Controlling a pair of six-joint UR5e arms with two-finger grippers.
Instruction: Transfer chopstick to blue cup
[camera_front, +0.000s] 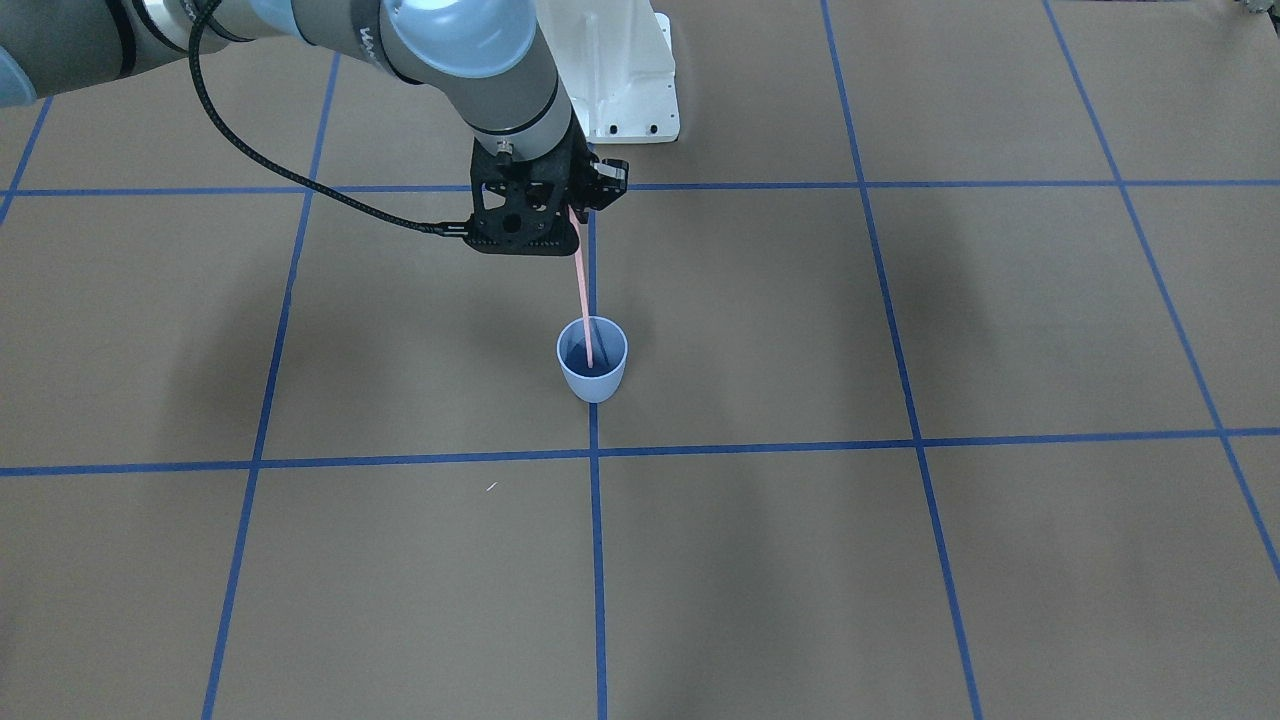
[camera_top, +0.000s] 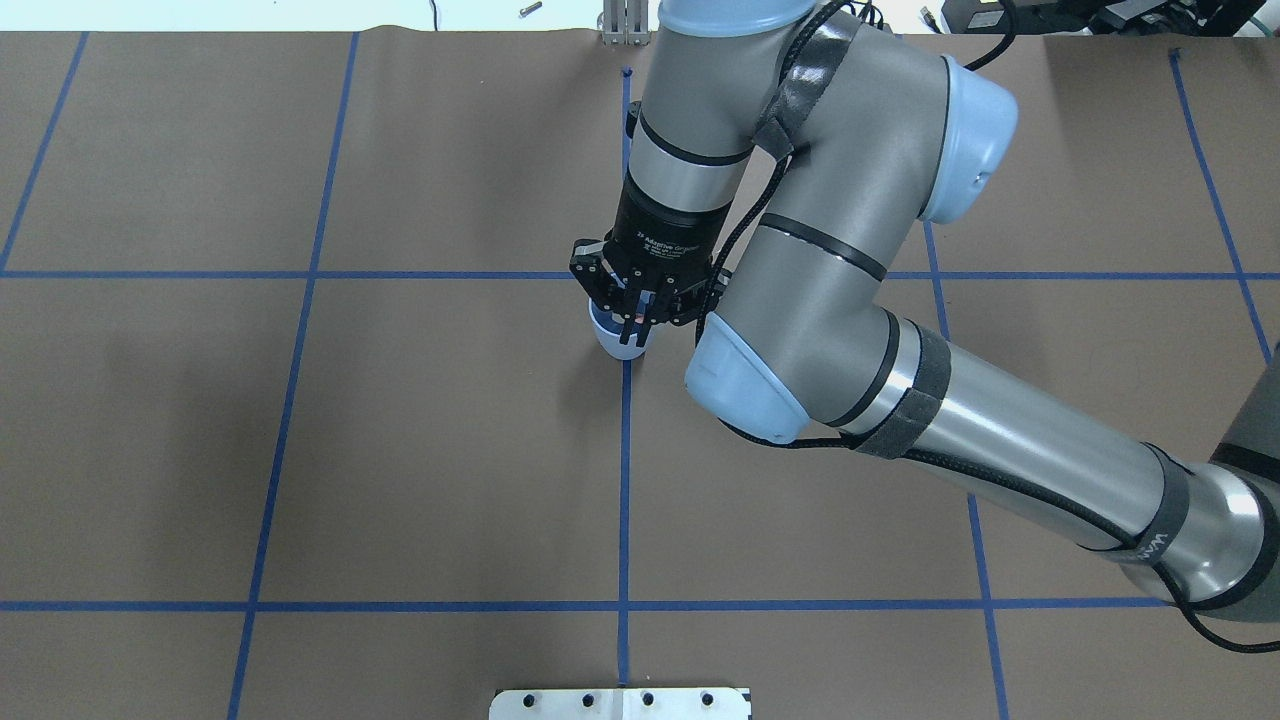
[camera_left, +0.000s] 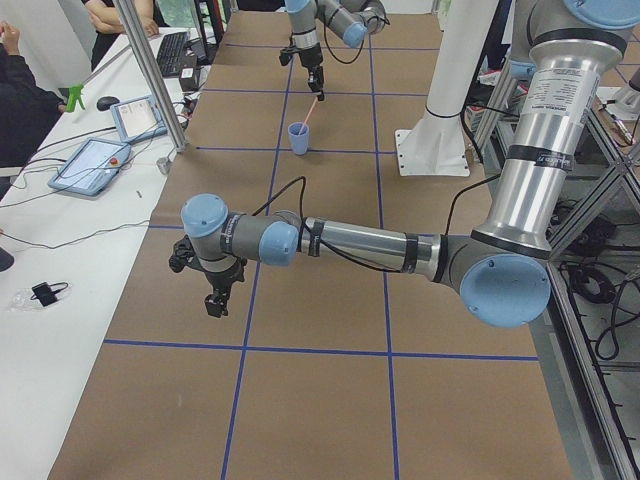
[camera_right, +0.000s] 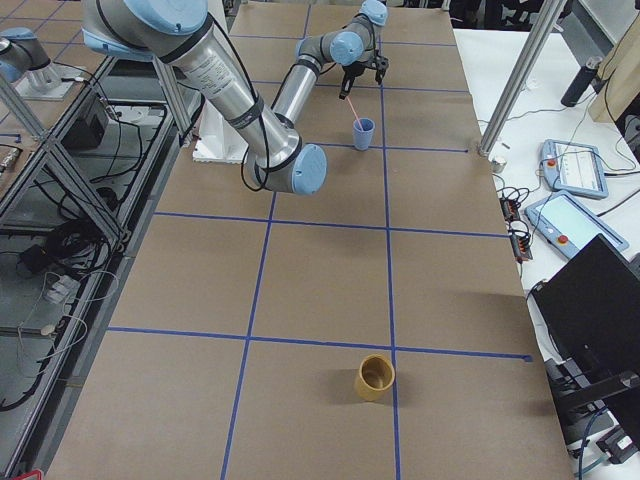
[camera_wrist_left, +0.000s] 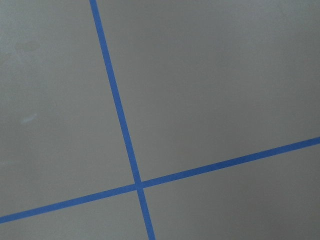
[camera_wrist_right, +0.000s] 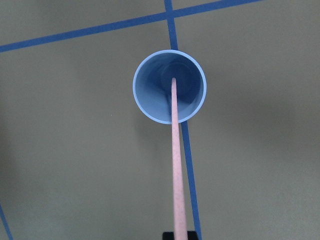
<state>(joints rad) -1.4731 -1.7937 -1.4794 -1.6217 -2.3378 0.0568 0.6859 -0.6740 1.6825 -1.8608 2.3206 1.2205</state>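
Observation:
The pale blue cup (camera_front: 592, 375) stands upright on a blue tape line near the table's middle. My right gripper (camera_front: 574, 212) hangs above it, shut on the top of the pink chopstick (camera_front: 583, 290). The stick points steeply down and its lower end is inside the cup's rim. The right wrist view looks down the chopstick (camera_wrist_right: 177, 165) into the cup (camera_wrist_right: 150, 100). From overhead the right gripper (camera_top: 637, 316) covers most of the cup (camera_top: 618, 347). My left gripper (camera_left: 213, 293) hovers low over bare table far from the cup; whether it is open or shut I cannot tell.
A tan cup (camera_right: 377, 378) stands far down the table toward the robot's right end. The white arm mount (camera_front: 625, 90) sits behind the blue cup. A side table with tablets (camera_left: 90, 160) and a seated person (camera_left: 20, 100) lies beyond the far edge.

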